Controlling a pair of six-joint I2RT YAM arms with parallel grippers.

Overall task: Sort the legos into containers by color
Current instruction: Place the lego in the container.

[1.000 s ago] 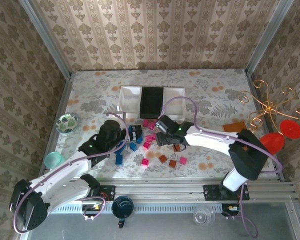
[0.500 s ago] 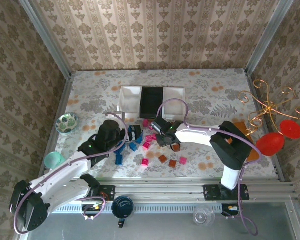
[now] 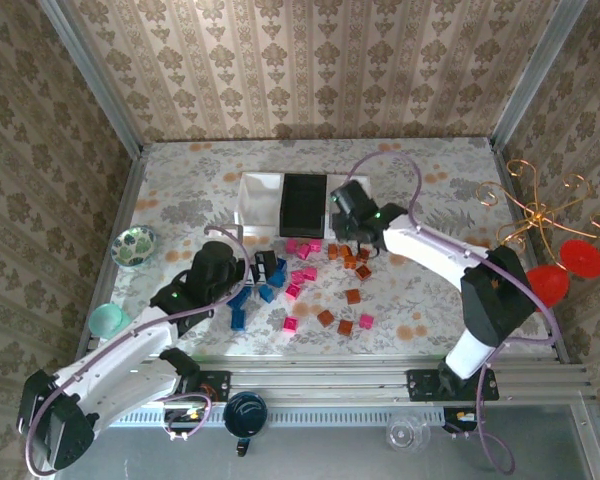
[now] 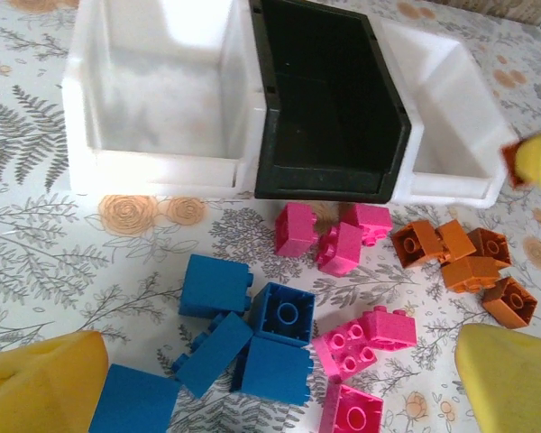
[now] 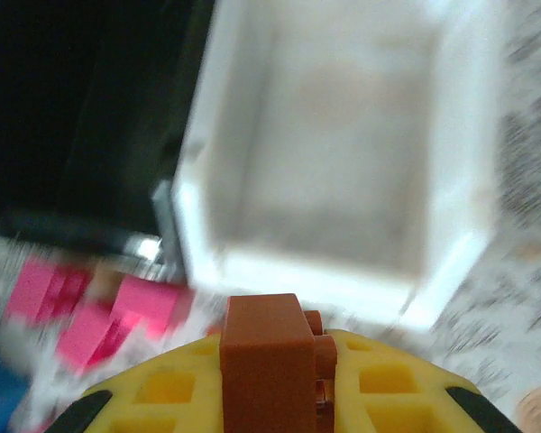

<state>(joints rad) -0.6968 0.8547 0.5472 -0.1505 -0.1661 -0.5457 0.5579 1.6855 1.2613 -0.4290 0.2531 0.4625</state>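
Blue legos, pink legos and orange-brown legos lie loose in front of the three containers: a white tray, a black tray and a second white tray. My left gripper hangs open over the blue cluster, its yellow fingers wide apart. My right gripper is shut on one orange-brown lego, raised just in front of the right white tray. In the top view that tray is largely hidden under the right wrist.
A green patterned bowl and a teal cup sit at the left edge. A copper wire ornament with red discs stands at the right. More pink and orange bricks lie nearer the front rail.
The right gripper closed on an orange-brown brick in the pile, lifted it and swung back toward the right white tray. The left arm barely moved and stays open.
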